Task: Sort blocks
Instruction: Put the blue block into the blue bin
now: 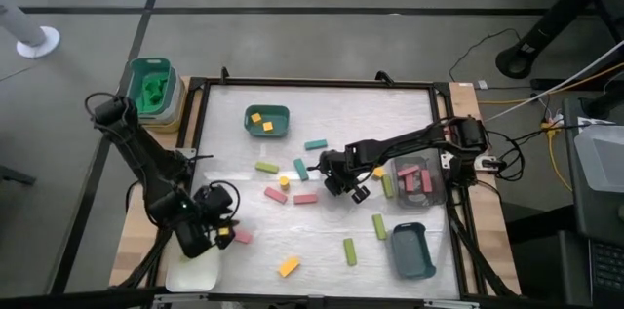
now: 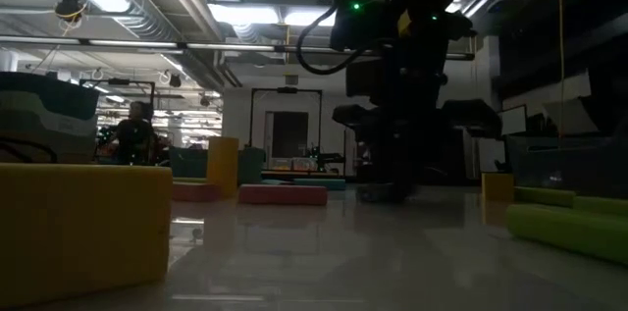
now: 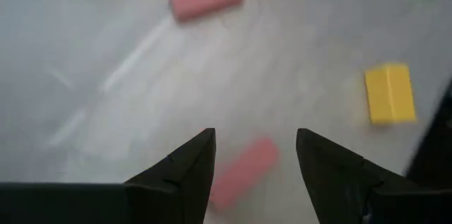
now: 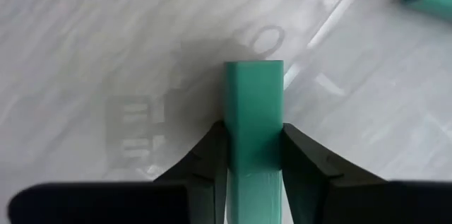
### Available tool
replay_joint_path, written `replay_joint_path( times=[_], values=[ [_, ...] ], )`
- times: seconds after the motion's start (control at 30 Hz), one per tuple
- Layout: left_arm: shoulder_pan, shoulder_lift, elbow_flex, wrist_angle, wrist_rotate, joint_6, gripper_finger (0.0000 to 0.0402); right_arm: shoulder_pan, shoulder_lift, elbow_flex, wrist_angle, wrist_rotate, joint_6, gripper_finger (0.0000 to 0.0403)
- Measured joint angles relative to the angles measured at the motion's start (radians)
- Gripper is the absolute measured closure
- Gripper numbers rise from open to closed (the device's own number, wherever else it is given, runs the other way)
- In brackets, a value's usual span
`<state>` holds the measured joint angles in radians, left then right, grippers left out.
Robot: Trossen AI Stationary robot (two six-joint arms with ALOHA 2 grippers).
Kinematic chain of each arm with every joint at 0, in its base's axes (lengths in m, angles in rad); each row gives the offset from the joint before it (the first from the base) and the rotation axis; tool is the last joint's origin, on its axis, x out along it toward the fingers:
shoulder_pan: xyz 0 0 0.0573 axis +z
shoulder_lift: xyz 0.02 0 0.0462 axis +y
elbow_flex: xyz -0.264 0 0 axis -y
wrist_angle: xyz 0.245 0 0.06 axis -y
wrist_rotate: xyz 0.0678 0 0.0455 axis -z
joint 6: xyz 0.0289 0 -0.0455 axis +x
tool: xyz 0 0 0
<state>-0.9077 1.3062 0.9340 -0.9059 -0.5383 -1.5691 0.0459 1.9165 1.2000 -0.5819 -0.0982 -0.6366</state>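
Observation:
Blocks lie scattered over the white table: lime bars (image 1: 267,167) (image 1: 349,251), pink bars (image 1: 276,194) (image 1: 306,198), a yellow block (image 1: 289,266) and teal bars (image 1: 315,144) (image 1: 300,169). My left gripper (image 1: 222,226) (image 3: 254,136) hangs open near the near-left corner. A pink block (image 3: 244,171) (image 1: 242,236) lies flat between and below its fingers, untouched. My right gripper (image 1: 343,180) (image 4: 254,128) is at mid-table, shut on a teal bar (image 4: 254,97). In the high view the gripper hides that bar. My right gripper pinches the teal bar between its two fingers, on the long sides (image 4: 254,143) back from its free end. The bar lies crosswise to the fingers, roughly level with the table, and sticks out to one side of them. I cannot tell whether its free end touches the table.
A teal tray (image 1: 266,134) at the far side holds yellow blocks. A grey tray (image 1: 417,199) at the right holds pink ones. Another teal tray (image 1: 410,251) sits near-right and a white tray (image 1: 192,272) near-left. The green tub (image 1: 151,90) stands off the far-left corner.

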Motion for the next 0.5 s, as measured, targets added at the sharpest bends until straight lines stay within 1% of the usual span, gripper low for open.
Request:
replay_joint_path(
  times=[0.1, 0.2, 0.37, 0.5],
  values=[
    [0.042, 0.007, 0.0, 0.0, -0.061, 0.069, 0.0215, 0.0, -0.026, -0.006, -0.028, -0.003, 0.023, 0.0295],
    [0.094, 0.007, -0.01, 0.006, -0.096, 0.145, 0.0215, 0.001, -0.057, 0.016, -0.083, -0.007, 0.029, 0.0285],
    [0.196, 0.007, -0.05, 0.01, -0.11, 0.298, 0.0215, 0.03, -0.066, 0.136, -0.293, -0.027, 0.06, 0.0297],
    [0.29, 0.007, -0.081, 0.016, -0.111, 0.421, 0.0215, 0.086, -0.067, 0.237, -0.401, -0.069, 0.093, 0.0299]
  ],
)
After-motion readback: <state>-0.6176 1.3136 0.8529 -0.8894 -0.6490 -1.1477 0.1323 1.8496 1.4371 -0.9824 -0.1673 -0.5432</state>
